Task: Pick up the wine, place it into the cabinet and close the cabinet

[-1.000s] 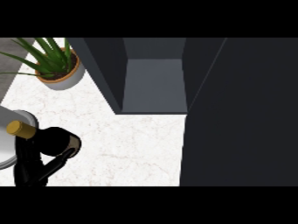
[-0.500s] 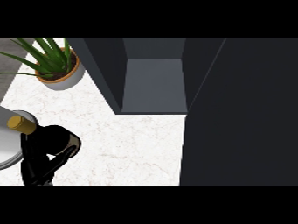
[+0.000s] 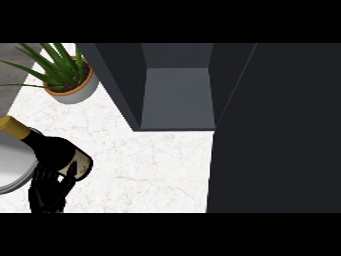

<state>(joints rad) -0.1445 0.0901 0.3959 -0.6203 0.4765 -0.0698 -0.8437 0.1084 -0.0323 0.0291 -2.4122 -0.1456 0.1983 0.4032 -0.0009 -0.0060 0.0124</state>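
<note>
The wine bottle [image 3: 61, 156] is dark with a gold cap [image 3: 13, 126] and leans up and to the left at the lower left of the head view. My left hand [image 3: 49, 191] comes in from the bottom edge, its black fingers curled round the bottle's lower body. The cabinet [image 3: 177, 98] stands open at the top middle, showing a grey inner shelf. Its dark door [image 3: 284, 130] fills the right side. My right hand does not show.
A potted green plant [image 3: 64, 76] in a white pot stands at the upper left on the white marble counter [image 3: 151, 170]. A round white plate [image 3: 2, 165] lies at the left edge, partly under the bottle.
The bottle has come up off the counter: it looks larger and its gold cap has shifted upward in the view. My left hand stays curled round it.
</note>
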